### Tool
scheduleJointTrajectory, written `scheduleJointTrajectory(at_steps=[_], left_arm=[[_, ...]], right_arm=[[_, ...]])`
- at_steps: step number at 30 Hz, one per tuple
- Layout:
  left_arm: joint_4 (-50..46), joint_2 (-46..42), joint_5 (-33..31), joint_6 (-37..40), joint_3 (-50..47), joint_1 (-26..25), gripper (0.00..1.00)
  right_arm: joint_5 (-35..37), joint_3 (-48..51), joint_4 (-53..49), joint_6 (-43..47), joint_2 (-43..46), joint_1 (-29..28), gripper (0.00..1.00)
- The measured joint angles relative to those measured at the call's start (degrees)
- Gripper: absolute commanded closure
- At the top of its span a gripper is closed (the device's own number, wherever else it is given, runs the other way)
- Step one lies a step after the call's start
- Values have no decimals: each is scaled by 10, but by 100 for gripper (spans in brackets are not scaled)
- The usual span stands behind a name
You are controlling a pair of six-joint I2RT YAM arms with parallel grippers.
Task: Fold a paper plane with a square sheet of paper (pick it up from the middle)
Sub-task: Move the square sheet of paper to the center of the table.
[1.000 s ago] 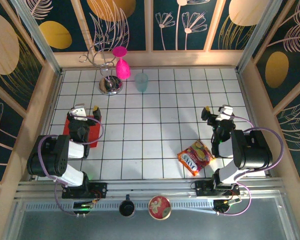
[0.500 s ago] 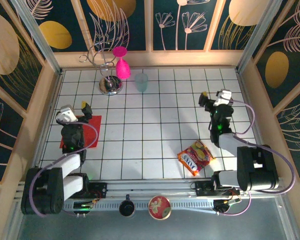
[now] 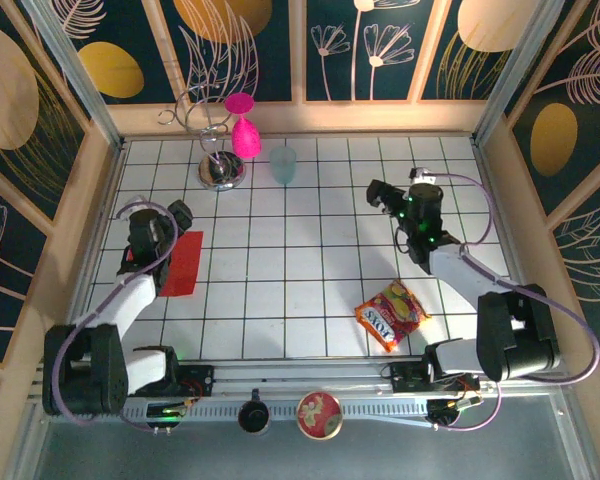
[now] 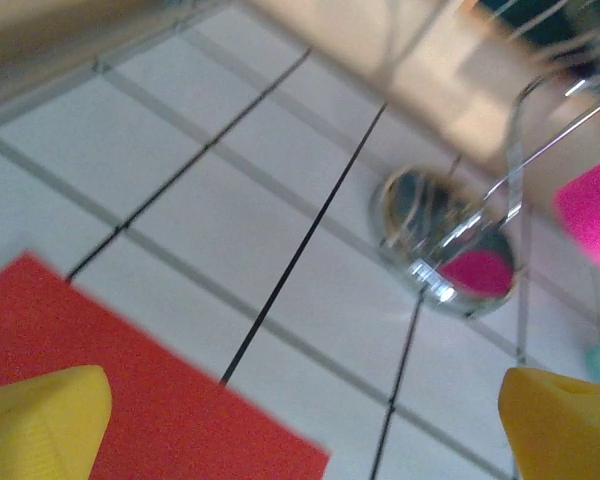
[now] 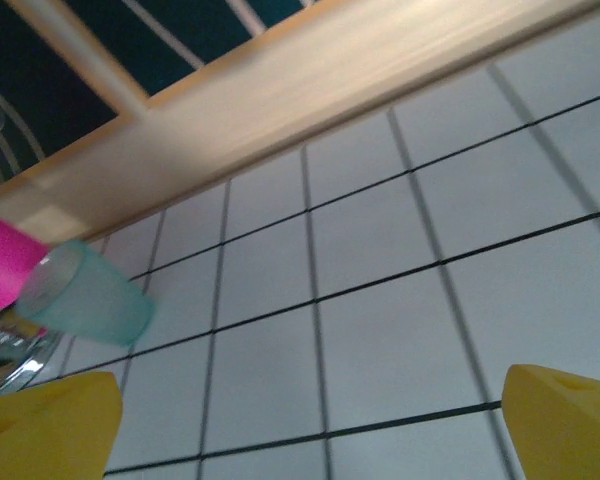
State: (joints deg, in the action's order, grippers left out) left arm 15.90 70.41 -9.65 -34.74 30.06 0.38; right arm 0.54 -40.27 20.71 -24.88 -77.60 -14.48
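Red square sheet of paper (image 3: 183, 262) flat at 5 o'clock, just beside left gripper (image 3: 166, 222). Spread wide, holding nothing. Right gripper (image 3: 390, 198) likewise, well apart at 3 o'clock.

Both arms reach forward, the left gripper (image 3: 163, 218) straight ahead and the right gripper (image 3: 397, 195) angled inward. Jaws on each stand wide apart — nothing between them.

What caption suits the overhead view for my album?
Before folding: left gripper open by the red paper, right gripper open opposite.

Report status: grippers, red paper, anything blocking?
Left gripper, right gripper open, empty. Red paper flat, unfolded, by left gripper. Snack packet far off, not blocking.
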Motion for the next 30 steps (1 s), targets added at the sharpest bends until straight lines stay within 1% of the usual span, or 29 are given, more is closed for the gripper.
scheduleJointTrajectory(at_steps=[6, 12, 13, 16, 20, 24, 27, 30], left_arm=[[-100, 94, -2, -25, 46, 6, 1], [-140, 117, 5, -46, 47, 21, 4], [-143, 119, 7, -48, 47, 23, 6], [-144, 125, 23, -56, 45, 26, 15], [-144, 142, 52, -59, 32, 26, 23], [-129, 140, 76, -61, 26, 26, 26], [-118, 139, 95, -65, 21, 15, 30], [-105, 141, 114, -85, 19, -16, 35]], right_arm=[[-45, -35, -26, -41, -64, -44, 7], [-63, -59, -44, -63, -113, -67, 9], [-65, -64, -47, -67, -120, -68, 9], [-69, -78, -48, -72, -140, -71, 10], [-70, -89, -52, -73, -153, -72, 10], [-70, -96, -57, -75, -159, -72, 10], [-69, -101, -63, -78, -165, -72, 10], [-66, -104, -69, -85, -167, -72, 10]])
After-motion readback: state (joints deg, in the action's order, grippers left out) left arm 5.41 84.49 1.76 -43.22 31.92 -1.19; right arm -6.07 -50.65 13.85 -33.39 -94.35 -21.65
